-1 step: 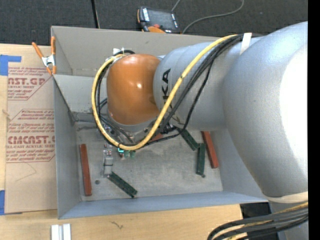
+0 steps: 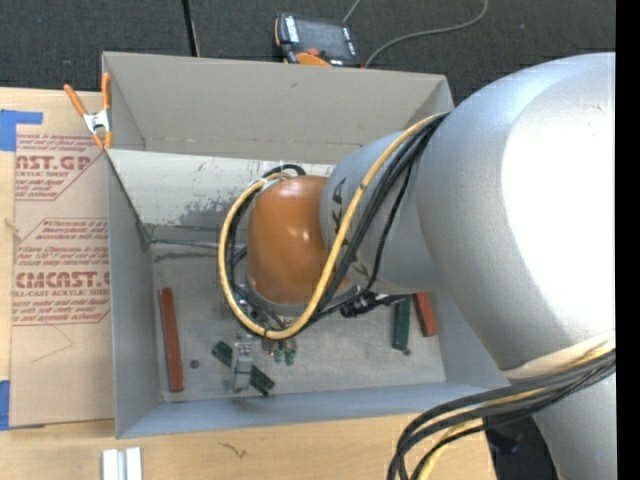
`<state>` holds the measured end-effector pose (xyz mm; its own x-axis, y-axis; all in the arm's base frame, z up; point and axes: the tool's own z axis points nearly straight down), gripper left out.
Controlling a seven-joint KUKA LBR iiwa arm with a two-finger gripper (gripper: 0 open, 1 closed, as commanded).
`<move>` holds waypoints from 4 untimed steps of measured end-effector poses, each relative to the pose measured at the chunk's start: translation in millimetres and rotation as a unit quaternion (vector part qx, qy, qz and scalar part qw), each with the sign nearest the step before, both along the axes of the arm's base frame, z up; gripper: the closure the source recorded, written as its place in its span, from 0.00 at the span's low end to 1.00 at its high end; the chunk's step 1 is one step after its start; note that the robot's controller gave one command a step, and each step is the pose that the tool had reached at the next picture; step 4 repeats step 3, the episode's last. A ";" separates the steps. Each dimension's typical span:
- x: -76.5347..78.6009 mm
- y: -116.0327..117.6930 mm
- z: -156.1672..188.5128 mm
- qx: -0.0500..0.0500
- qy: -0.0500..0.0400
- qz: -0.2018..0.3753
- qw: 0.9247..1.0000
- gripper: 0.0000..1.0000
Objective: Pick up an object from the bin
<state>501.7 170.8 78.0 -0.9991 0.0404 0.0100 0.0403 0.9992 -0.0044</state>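
Hanging low over the floor of the grey bin, the gripper stands at about 7 o'clock from the orange cover of the wrist, near the front wall. Whether it is open or closed I cannot tell, because the wrist and its cables hide most of it, and I see nothing held in it.

Three small things lie close around it. A dark green block is just beside it at 10 o'clock. A second green block is just beside it at 4 o'clock, and a third green piece lies a little further at 2 o'clock. The second green block seems to lie with its long axis from about 10 to 4 o'clock; for the other two I cannot say the axis.

In my judgement the coming move turns on this: the gripper is between the first two blocks and not clearly over either one. A small sideways correction toward 10 or toward 4 o'clock would be needed before closing.

Other things are well apart. A long red stick is at 9 o'clock, lying from 12 to 6. A dark green bar is at 3 o'clock, with an orange-red piece beside it.
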 end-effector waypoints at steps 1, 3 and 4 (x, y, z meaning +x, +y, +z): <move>2.9 2.8 4.5 0.003 -0.004 0.001 1.000 1.00; 9.4 16.9 142.1 0.004 -0.010 -0.063 0.998 1.00; 9.4 16.9 142.1 0.004 -0.010 -0.063 0.998 1.00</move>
